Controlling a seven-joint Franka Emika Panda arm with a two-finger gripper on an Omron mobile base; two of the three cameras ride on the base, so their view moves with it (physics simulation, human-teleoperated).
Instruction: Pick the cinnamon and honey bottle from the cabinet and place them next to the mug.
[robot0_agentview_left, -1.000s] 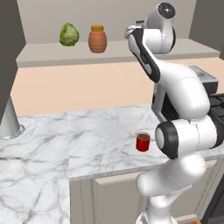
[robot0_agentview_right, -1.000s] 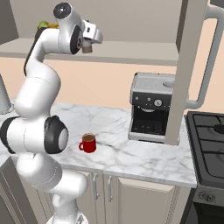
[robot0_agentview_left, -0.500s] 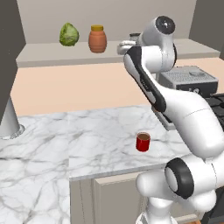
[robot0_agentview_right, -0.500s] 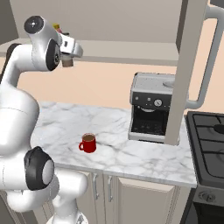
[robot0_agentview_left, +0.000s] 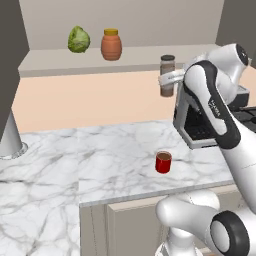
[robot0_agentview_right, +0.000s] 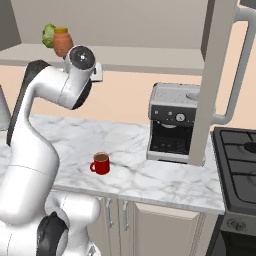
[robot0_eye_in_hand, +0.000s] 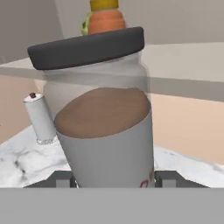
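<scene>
The gripper is gripping the cinnamon upright, out in front of the cabinet. First carry judged under way. Next, lowering it beside the mug, below the hand; honey bottle is waiting beyond.

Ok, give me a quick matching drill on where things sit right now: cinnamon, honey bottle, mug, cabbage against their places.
Things:
1. cinnamon
2. honey bottle
3. mug
4. cabbage

Places:
A. on the marble counter, in front of the coffee machine
B. on the cabinet shelf, leftmost item
C. clamped in the gripper, off the shelf, out in front of its edge
D. on the cabinet shelf, just right of the green item

Pairs: 1-C, 2-D, 3-A, 4-B
</scene>
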